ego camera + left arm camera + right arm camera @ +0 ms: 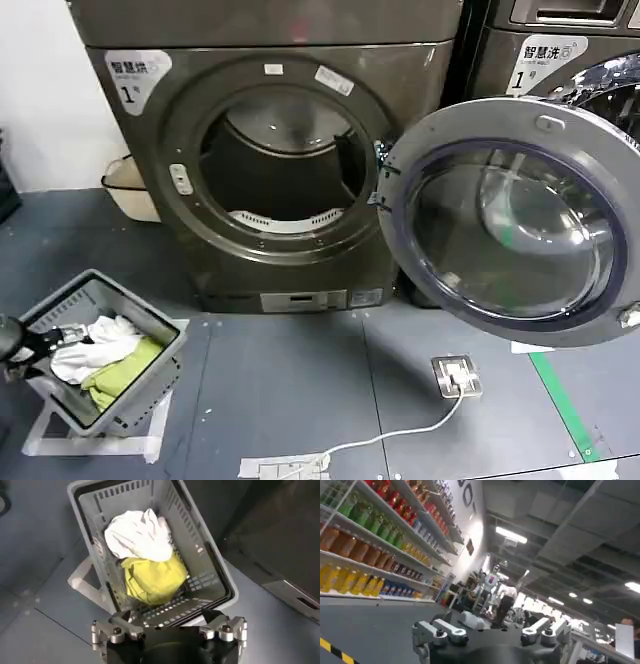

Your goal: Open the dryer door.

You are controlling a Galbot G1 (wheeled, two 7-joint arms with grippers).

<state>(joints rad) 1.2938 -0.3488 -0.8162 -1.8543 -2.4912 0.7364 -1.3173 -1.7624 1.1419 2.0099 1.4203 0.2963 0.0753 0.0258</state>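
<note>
**A:** Dryer door [510,225] already hangs swung wide to the right of the drum; where would you grip?

**B:** It looks rigid, heavy and slick, so its outer rim. Left end effector [167,629] is spread, empty, above the basket [210,555]; right end effector [490,630] likewise released.

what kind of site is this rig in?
Likely a laundry demo corner in a big hall or store: two front-load machines, the dryer door swung open, a laundry basket on the floor, stocked drink shelves under an industrial ceiling.

Dryer [200,150] sticker [135,75] "智慧烘 1", second machine [560,50] "智慧洗 1"
</note>
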